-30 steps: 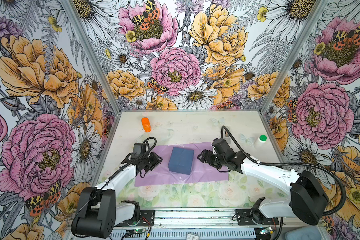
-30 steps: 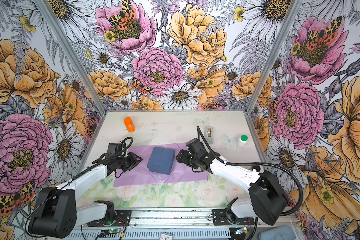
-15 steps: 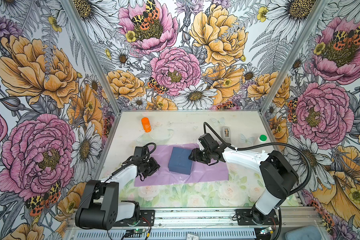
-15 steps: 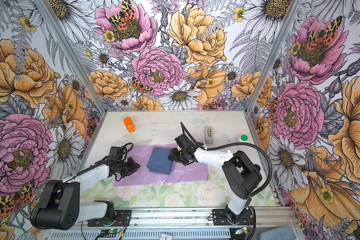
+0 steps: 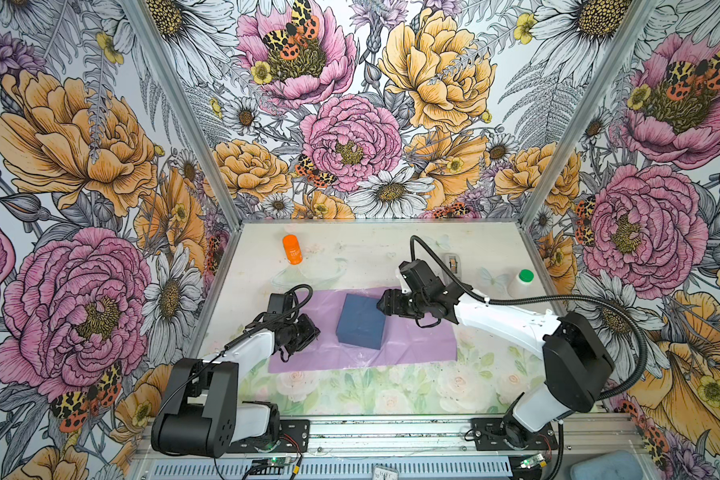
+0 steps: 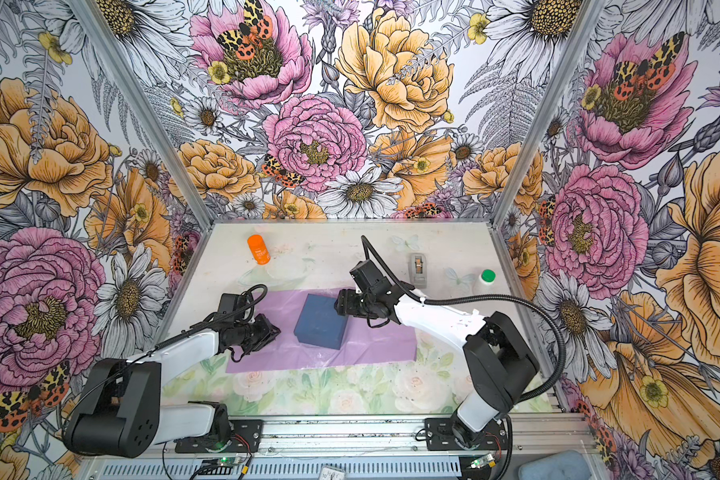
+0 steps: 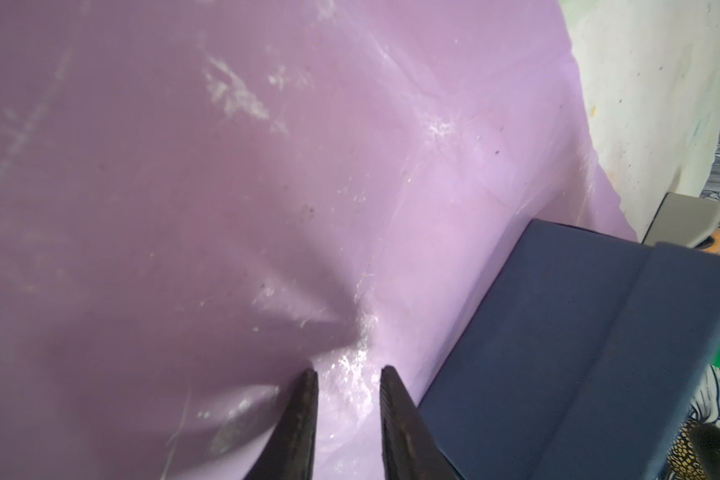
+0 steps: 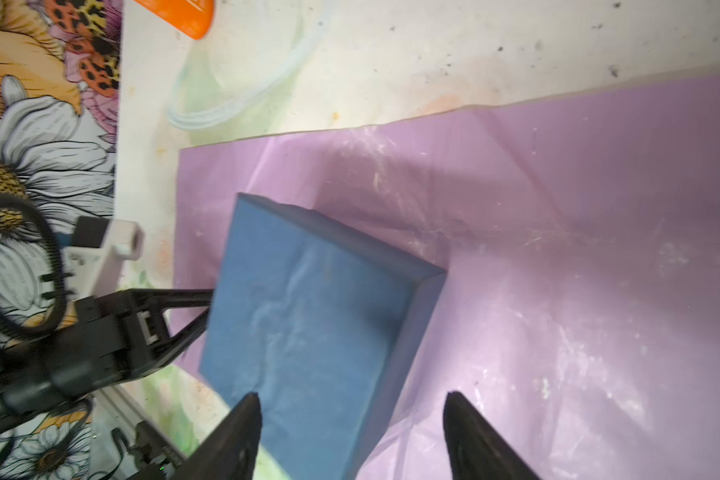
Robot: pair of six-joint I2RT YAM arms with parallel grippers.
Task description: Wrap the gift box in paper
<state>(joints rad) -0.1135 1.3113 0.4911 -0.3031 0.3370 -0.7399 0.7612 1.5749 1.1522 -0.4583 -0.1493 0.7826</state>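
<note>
The navy gift box (image 5: pixel 362 322) (image 6: pixel 323 322) lies on the lilac paper (image 5: pixel 416 345) (image 6: pixel 375 345), which is spread flat on the table in both top views. My left gripper (image 5: pixel 314 332) (image 7: pixel 348 372) is low on the paper just left of the box (image 7: pixel 558 353). Its jaws are a narrow gap apart, with a shiny wrinkle of paper (image 7: pixel 225 187) showing between them. My right gripper (image 5: pixel 381 305) (image 8: pixel 352 398) is open wide at the box's far right corner. One finger is over the box top (image 8: pixel 308 311) and the other over the paper (image 8: pixel 578 249).
An orange bottle (image 5: pixel 292 249) lies at the back left. A grey tape dispenser (image 6: pixel 418 270) and a white bottle with a green cap (image 5: pixel 522 282) stand at the back right. Floral walls enclose the table on three sides.
My right gripper moved left from the paper to the box's corner, narrowing and then widening again. My left gripper came down towards the paper and its jaws narrowed. The box stayed put.
</note>
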